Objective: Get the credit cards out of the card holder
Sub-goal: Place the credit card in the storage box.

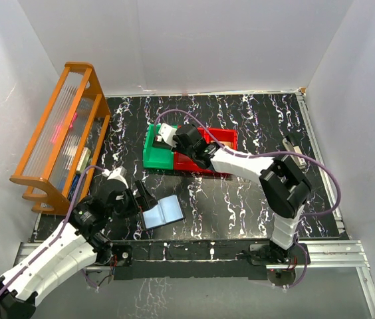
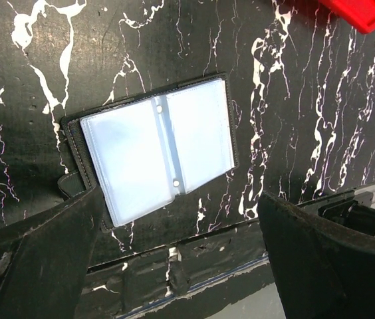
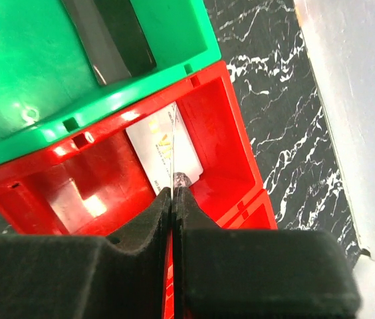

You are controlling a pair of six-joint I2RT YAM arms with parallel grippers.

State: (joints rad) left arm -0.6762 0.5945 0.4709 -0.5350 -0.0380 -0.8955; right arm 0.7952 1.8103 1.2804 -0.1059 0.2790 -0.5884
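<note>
Holder looks empty, cards sitting over in the bins!

Near left, the left gripper (image 2: 179,197) hangs with fingers spread wide, gripping nothing, over the open card holder (image 2: 157,149), which lies flat with both pale sleeves looking bare. Further right and back, a black card (image 3: 118,33) leans in the green bin (image 3: 127,100) and a white card (image 3: 153,151) lies in the red bin (image 3: 227,133). Above it the right gripper (image 3: 174,191) is clenched tight. A thin pale edge runs out between its tips, maybe a card, I can't tell. These cards should be light, stiff and slick, so pinch a short edge, not the flat face.
</note>
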